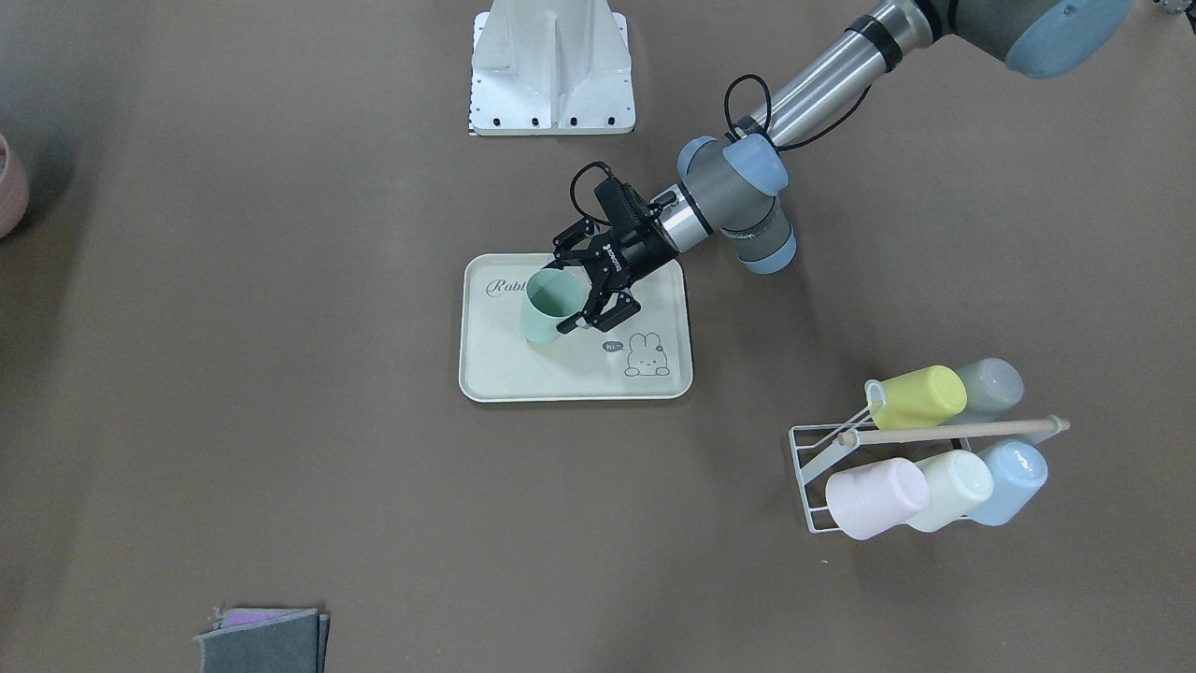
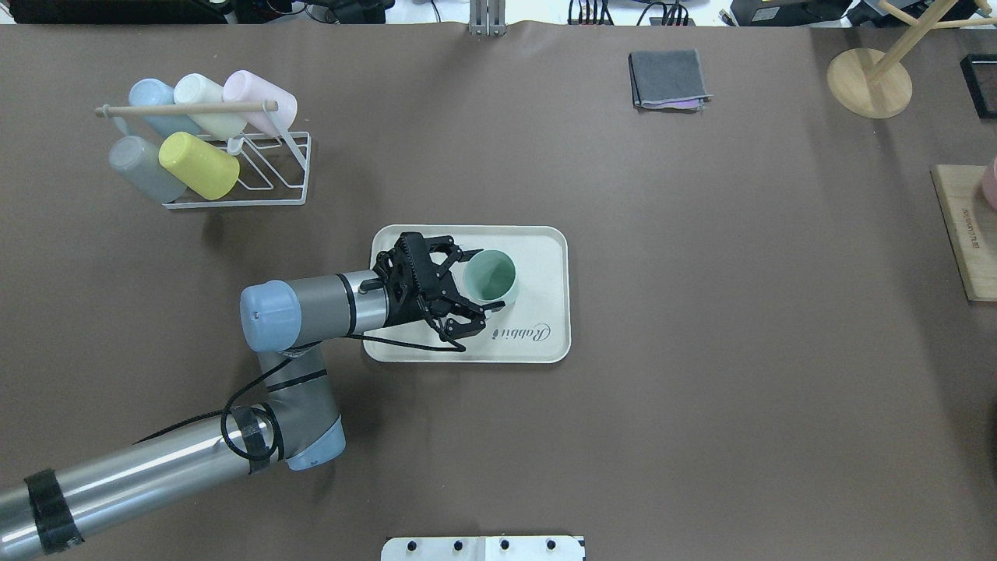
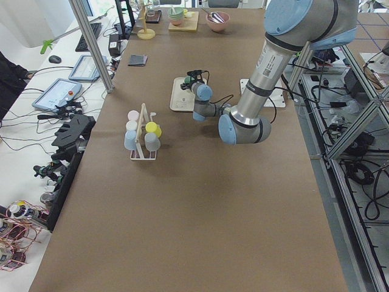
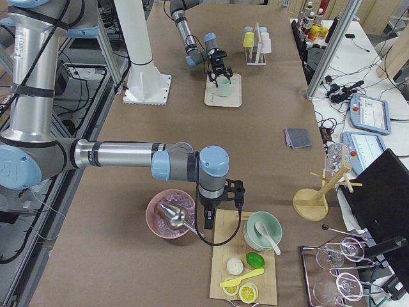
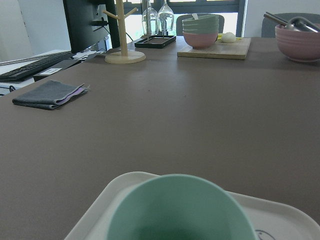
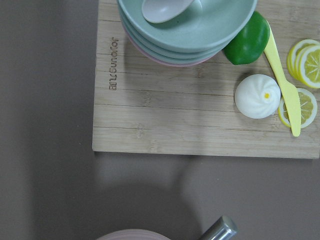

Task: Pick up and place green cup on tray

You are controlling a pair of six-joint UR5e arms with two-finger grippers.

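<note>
The green cup (image 2: 491,274) stands upright, mouth up, on the cream tray (image 2: 545,265) near its "Rabbit" script; it also shows in the front view (image 1: 547,304) and fills the bottom of the left wrist view (image 5: 180,210). My left gripper (image 2: 487,279) reaches in level from the tray's side, its jaws spread wide with one finger on each side of the cup, open. My right gripper (image 4: 208,225) hangs over the edge of a wooden board, beside a pink bowl (image 4: 171,214), far off at the table's end. It shows only in the right side view, and it is open.
A white wire rack (image 2: 234,187) with several pastel cups, one yellow-green (image 2: 199,165), stands beyond the tray on my left. A folded grey cloth (image 2: 670,78) and a wooden mug tree (image 2: 868,82) are at the far edge. A wooden board (image 2: 962,234) lies at the right end.
</note>
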